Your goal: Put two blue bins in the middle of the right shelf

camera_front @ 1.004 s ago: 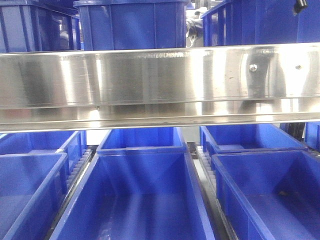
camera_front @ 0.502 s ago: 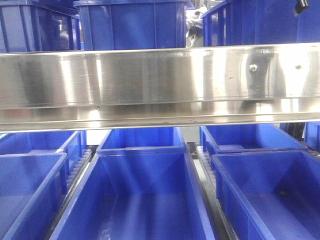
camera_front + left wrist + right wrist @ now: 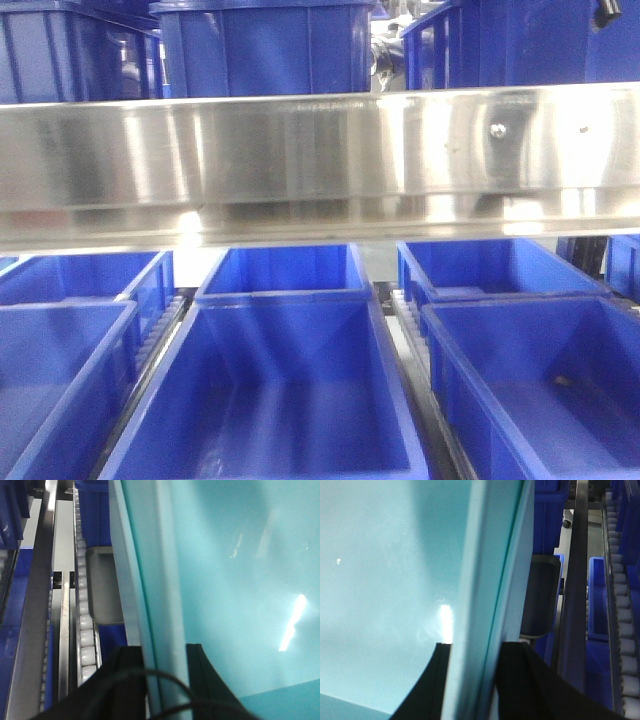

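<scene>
A blue bin, washed out to pale cyan in both wrist views, is held by its two side walls. My left gripper [image 3: 162,650] is shut on the bin's left wall [image 3: 152,575], and the bin's inside [image 3: 240,570] spreads out to the right. My right gripper [image 3: 476,647] is shut on the opposite wall [image 3: 492,555], and the bin's inside [image 3: 385,580] lies to the left. Neither gripper shows in the front view. There, several blue bins sit on the lower shelf level, with one at the centre [image 3: 290,400].
A wide steel shelf beam [image 3: 320,160] crosses the front view, with more blue bins [image 3: 265,50] above it. Bins flank the centre one at left [image 3: 50,380] and right [image 3: 540,380]. Roller tracks [image 3: 85,625] [image 3: 622,595] run beside the held bin.
In the front view the steel beam now sits a little higher and further left, and more of the back row of lower bins shows beneath it.
</scene>
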Controlling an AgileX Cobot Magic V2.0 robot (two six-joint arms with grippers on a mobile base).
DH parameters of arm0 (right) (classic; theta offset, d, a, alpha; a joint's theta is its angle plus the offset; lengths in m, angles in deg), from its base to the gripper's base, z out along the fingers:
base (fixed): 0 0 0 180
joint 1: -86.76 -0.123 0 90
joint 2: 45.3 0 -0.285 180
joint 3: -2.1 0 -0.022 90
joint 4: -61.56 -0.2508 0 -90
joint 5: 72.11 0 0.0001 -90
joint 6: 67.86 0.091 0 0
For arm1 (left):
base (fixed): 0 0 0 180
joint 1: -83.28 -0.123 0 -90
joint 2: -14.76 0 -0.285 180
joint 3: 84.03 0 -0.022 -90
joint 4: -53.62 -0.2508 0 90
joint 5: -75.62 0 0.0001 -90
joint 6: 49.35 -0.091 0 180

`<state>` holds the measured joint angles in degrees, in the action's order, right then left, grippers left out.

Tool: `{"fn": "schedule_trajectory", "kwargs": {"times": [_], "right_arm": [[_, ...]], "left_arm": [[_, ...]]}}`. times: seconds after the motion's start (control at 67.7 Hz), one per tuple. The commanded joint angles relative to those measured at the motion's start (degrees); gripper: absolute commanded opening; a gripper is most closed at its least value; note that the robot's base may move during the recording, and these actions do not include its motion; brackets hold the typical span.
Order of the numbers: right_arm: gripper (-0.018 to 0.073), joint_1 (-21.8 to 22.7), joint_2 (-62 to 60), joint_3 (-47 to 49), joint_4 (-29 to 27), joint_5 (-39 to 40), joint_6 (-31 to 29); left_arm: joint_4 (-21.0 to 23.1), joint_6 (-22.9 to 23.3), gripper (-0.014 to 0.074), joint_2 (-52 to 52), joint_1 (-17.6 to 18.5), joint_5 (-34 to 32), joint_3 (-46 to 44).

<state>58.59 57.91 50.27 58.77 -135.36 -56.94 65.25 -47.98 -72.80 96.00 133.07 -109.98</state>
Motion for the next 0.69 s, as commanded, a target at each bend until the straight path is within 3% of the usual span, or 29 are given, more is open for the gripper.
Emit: {"fn": "schedule_trajectory", "kwargs": {"times": [0.0,0.458,0.679], "right_arm": [[-0.0155,0.0,-0.8,0.9,-0.8,5.9,0.0],[-0.0155,0.0,-0.8,0.9,-0.8,5.9,0.0],[-0.0155,0.0,-0.8,0.9,-0.8,5.9,0.0]], "left_arm": [[4.1,-1.4,-0.0111,1.2,0.3,-4.9,-1.0],[4.1,-1.4,-0.0111,1.2,0.3,-13.5,-1.0],[4.1,-1.4,-0.0111,1.2,0.3,-14.0,-1.0]]}}
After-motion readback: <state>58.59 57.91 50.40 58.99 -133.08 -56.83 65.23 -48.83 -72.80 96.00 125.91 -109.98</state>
